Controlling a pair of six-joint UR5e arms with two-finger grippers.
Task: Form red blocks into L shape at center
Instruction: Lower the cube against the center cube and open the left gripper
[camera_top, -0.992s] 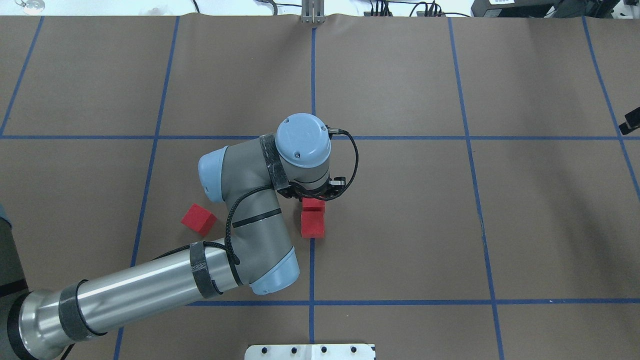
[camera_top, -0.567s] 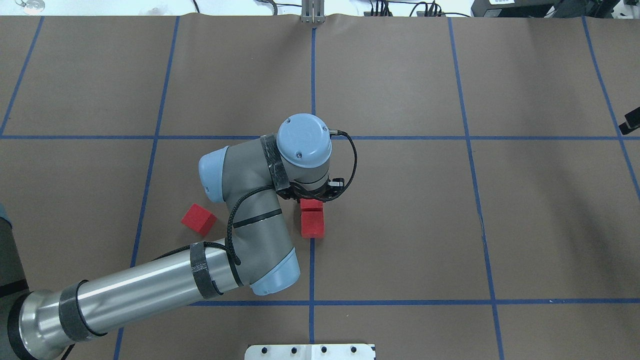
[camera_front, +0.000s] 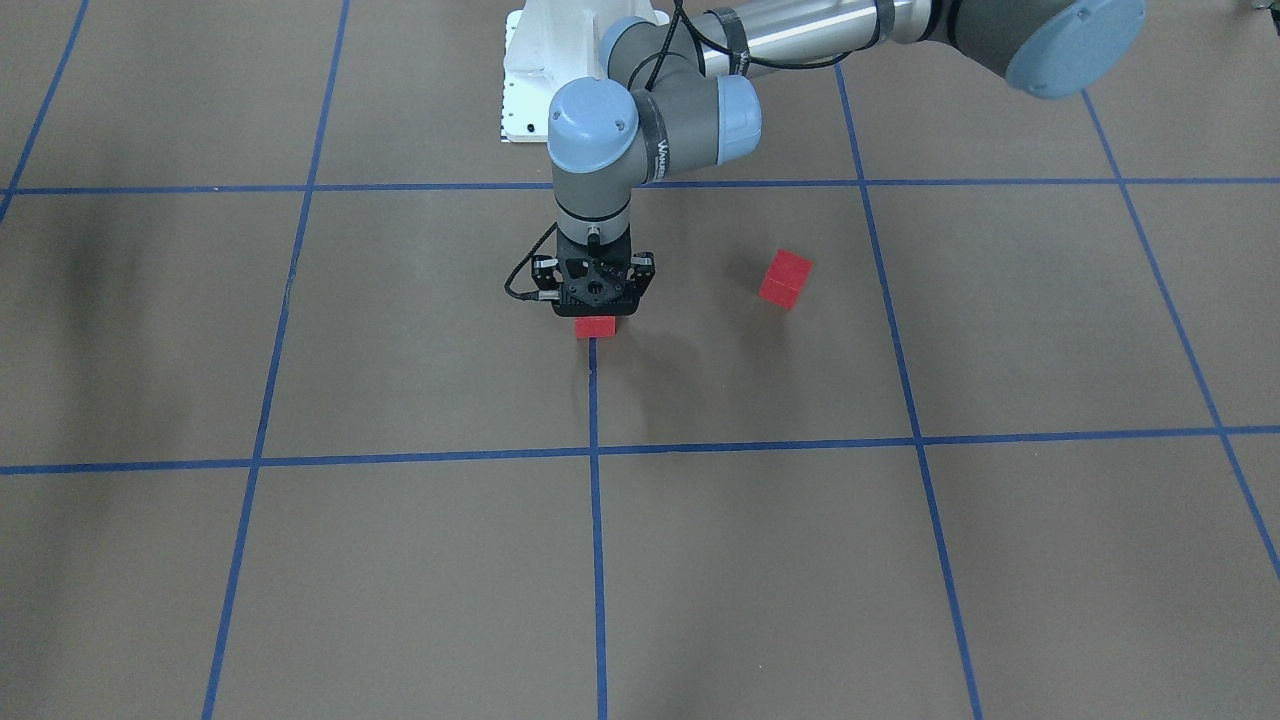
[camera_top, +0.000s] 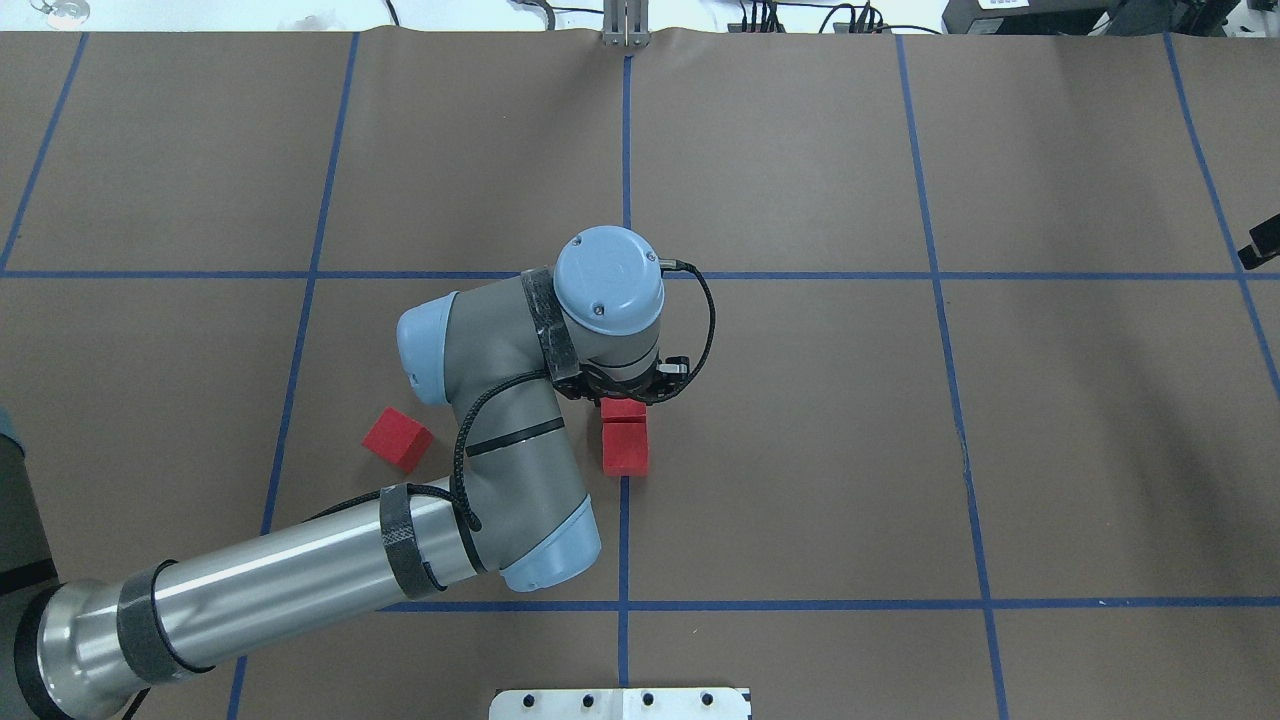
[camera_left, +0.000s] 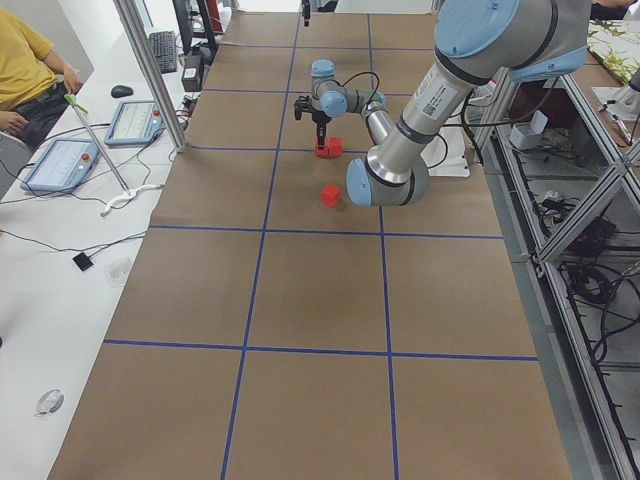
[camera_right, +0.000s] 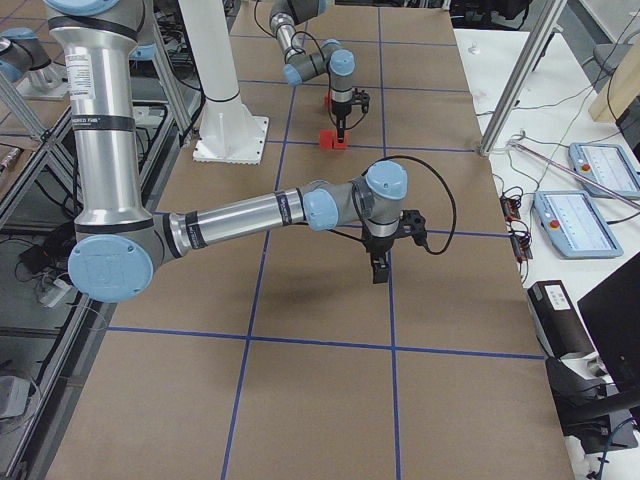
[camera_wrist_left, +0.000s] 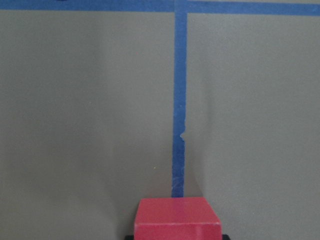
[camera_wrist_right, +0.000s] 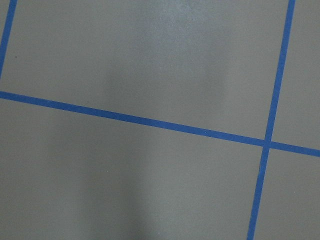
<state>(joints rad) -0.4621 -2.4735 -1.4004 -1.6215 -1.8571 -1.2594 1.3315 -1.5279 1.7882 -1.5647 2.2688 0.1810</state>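
Surface (camera_top: 800, 450) brown, blue-gridded, seemingly matte

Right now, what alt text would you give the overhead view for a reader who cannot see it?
The robot's left arm reaches in from the lower left, its jaws down over the farther red block, which sits directly beside a second red block on the central blue tape line. A third red block lies apart to the left.

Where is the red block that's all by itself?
In the overhead view, the lone red block sits left of the middle, just left of the left arm, apart from the two red blocks on the centre blue line.
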